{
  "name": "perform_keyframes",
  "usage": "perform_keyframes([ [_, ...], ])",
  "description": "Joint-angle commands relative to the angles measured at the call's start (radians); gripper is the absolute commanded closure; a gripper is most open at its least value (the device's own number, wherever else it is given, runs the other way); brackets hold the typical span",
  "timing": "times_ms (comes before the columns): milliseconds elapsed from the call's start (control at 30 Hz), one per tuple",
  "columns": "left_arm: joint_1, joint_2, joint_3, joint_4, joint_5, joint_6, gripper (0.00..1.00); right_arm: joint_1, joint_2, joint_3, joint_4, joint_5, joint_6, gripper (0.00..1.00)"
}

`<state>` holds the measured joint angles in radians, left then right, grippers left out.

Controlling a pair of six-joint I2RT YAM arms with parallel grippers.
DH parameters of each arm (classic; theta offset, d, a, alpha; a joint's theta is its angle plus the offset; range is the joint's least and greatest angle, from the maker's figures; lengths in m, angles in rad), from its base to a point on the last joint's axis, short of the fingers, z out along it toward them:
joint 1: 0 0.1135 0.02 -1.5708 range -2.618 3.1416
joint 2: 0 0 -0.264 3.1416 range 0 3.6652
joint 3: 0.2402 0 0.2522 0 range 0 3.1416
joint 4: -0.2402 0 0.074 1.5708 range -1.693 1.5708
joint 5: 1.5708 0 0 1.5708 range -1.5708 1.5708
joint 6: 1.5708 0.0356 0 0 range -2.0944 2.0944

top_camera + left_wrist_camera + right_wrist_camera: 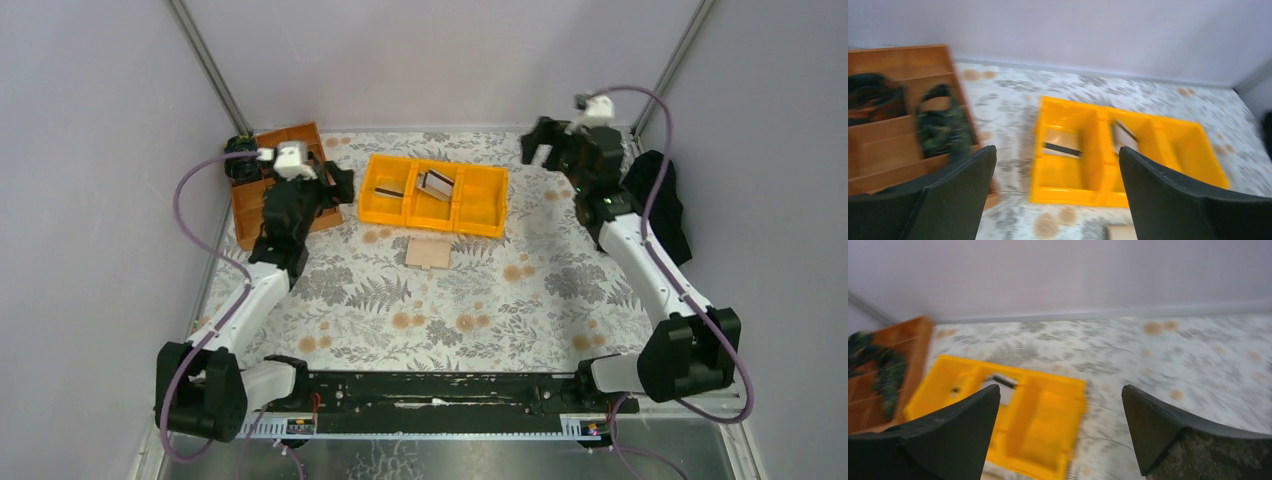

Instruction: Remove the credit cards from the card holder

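The tan card holder [428, 253] lies flat on the patterned table just in front of the yellow bin; its edge shows at the bottom of the left wrist view [1120, 233]. One credit card with a dark stripe [391, 190] [1062, 143] lies in the bin's left compartment. Another card [437, 183] [1124, 136] [1000, 386] leans in the middle one. My left gripper [335, 186] [1057, 150] hangs open left of the bin, holding nothing. My right gripper [540, 146] [1061, 389] is open and empty, raised at the far right.
The yellow three-compartment bin [484, 200] [1193, 150] [1048, 425] stands at the back centre. An orange-brown divided tray [285, 140] [893, 145] with dark-green items sits at the back left, under my left arm. A dark cloth [665, 200] lies by the right wall.
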<state>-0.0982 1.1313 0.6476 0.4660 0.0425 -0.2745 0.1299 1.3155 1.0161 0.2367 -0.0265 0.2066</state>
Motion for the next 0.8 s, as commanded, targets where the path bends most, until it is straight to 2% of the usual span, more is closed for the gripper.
perform_keyframes([
  [0, -0.237, 0.047, 0.164, -0.39, -0.208, 0.037, 0.0, 0.285, 0.12, 0.24, -0.459, 0.065, -0.116, 0.01],
  [67, -0.315, 0.064, 0.163, -0.407, -0.391, -0.043, 0.0, 0.337, 0.164, 0.264, -0.474, 0.162, -0.105, 0.01],
  [167, -0.312, 0.086, 0.116, -0.381, -0.36, -0.139, 0.0, 0.337, 0.205, 0.242, -0.473, 0.362, 0.001, 0.01],
  [233, -0.31, 0.094, 0.078, -0.343, -0.313, -0.174, 0.0, 0.336, 0.213, 0.232, -0.49, 0.425, 0.055, 0.01],
  [267, -0.309, 0.097, 0.06, -0.321, -0.283, -0.193, 0.0, 0.333, 0.206, 0.217, -0.478, 0.422, 0.066, 0.01],
  [333, -0.31, 0.106, 0.039, -0.304, -0.242, -0.238, 0.0, 0.318, 0.194, 0.182, -0.439, 0.29, 0.047, 0.01],
  [400, -0.315, 0.111, 0.024, -0.309, -0.175, -0.269, 0.0, 0.314, 0.215, 0.192, -0.458, 0.23, 0.042, 0.0],
  [467, -0.326, 0.111, 0.01, -0.339, -0.15, -0.301, 0.0, 0.314, 0.255, 0.206, -0.491, 0.194, 0.058, 0.01],
  [600, -0.377, 0.107, -0.029, -0.379, -0.144, -0.317, 0.0, 0.319, 0.253, 0.113, -0.444, 0.216, 0.157, 0.01],
  [667, -0.419, 0.111, -0.029, -0.415, -0.212, -0.297, 0.0, 0.333, 0.199, 0.046, -0.409, 0.277, 0.18, 0.01],
  [767, -0.512, 0.107, 0.002, -0.494, -0.335, -0.236, 0.0, 0.442, 0.108, -0.02, -0.393, 0.598, 0.143, 0.0],
])
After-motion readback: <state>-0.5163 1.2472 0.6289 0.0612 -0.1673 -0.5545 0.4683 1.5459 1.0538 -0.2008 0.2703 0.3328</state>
